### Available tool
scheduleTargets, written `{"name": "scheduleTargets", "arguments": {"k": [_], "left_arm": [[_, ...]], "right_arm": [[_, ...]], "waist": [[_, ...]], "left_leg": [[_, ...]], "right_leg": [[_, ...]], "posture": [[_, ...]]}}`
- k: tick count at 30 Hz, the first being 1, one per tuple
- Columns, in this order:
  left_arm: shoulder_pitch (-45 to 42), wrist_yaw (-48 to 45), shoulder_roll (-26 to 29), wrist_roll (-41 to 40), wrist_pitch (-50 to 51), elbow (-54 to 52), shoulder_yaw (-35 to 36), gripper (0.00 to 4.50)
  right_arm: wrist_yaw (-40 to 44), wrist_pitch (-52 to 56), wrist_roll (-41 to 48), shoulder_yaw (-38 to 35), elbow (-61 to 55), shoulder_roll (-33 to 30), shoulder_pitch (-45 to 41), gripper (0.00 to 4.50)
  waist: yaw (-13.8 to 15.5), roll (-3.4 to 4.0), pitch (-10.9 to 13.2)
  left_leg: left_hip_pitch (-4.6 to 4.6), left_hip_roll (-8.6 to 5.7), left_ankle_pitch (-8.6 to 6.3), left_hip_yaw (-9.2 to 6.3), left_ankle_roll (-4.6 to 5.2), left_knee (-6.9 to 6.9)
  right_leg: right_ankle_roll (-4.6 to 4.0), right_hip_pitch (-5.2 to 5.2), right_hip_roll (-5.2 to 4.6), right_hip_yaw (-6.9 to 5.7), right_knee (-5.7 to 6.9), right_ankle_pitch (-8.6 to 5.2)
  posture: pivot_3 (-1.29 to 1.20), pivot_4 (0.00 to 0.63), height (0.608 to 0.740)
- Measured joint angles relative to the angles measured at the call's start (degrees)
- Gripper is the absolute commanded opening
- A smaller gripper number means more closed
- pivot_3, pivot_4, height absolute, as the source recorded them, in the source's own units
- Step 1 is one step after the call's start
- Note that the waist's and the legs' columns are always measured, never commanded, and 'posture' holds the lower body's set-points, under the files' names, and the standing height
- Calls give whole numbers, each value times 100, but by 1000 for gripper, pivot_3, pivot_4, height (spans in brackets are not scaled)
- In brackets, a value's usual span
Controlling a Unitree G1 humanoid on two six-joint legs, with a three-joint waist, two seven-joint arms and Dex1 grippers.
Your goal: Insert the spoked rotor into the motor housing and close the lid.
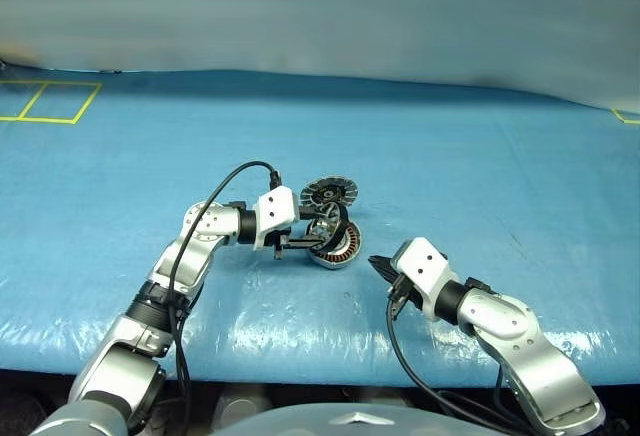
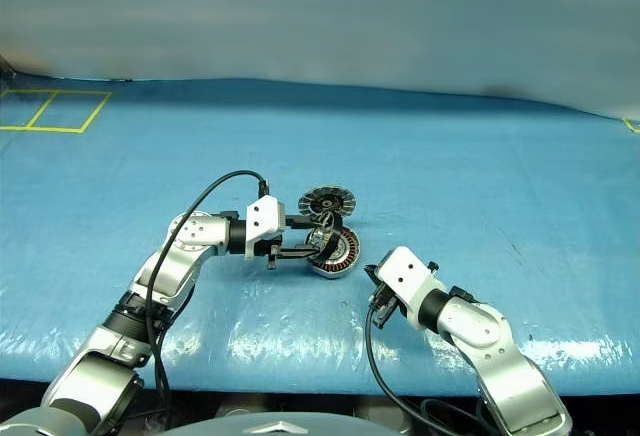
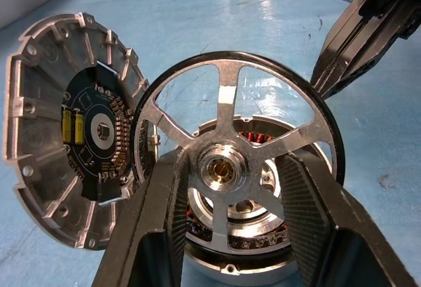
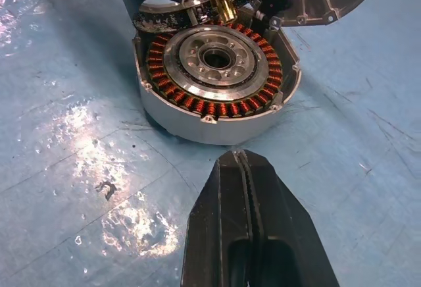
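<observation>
A: Where is your left gripper [image 3: 227, 234] sitting?

B: Your left gripper is grasping the spoked rotor [image 3: 230, 162] on edge, just above the motor housing [image 4: 217, 79], which is lying flat on the blue table [image 1: 480, 156].

A: And the lid [image 3: 66, 142]?

B: It is leaning tilted beside the housing. Your right gripper [image 4: 250, 201] is hanging clenched and empty, near the housing.

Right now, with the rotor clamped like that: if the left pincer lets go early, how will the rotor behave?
The spoked rotor is a thin round metal ring held on edge above the motor housing, so it would likely roll or topple. It looks stiff, not floppy. Smooth bare metal in the left pincer may slip if nudged.
</observation>
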Motion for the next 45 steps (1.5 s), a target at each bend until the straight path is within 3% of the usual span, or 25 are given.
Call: {"name": "scheduleTargets", "arguments": {"k": [6, 14, 20, 26, 34, 45], "left_arm": [[-71, -251, 322, 147, 85, -168, -143, 1721], [-82, -120, 347, 349, 86, -194, -155, 1721], [-82, 61, 157, 376, 60, -127, -144, 3615], [-76, 16, 160, 9, 146, -299, 21, 3615], [224, -4, 268, -984, 793, -1442, 603, 3615], [1389, 675, 430, -908, 785, -1528, 854, 3615]], "right_arm": [[-42, -1, -58, 51, 18, 62, -42, 0], [-47, -11, -191, 92, 95, 151, -94, 0], [-36, -61, -260, 115, 217, 166, -163, 0], [-34, -79, -290, 186, 248, 174, -225, 0], [-25, -84, -163, 91, 233, 287, -265, 0], [-37, -342, -77, 391, 739, 831, -1052, 0]], "waist": [[-10, 0, 0], [-7, 0, -1], [-1, 0, 0], [-6, 0, 0], [-15, 0, 1], [-15, -1, 1]], "left_leg": [[5, 2, 0, 0, 0, -4], [5, 1, 0, 1, 0, -1], [1, 1, 0, 0, 0, -2], [0, 2, 0, -1, 0, -3], [1, 2, 0, 0, 0, -5], [-2, 3, 0, -3, -1, -8]], "right_leg": [[-1, 2, 1, 0, 0, -1], [-1, 3, 0, 1, 0, -1], [-1, 0, 0, 0, 0, 0], [-1, -2, 0, -1, 0, -1], [-1, -2, -1, 0, -1, -1], [-3, -5, -2, -2, -3, -1]], "posture": [[0, 150, 740], [0, 150, 740], [0, 150, 740], [0, 150, 740], [0, 150, 740], [0, 150, 740]]}}
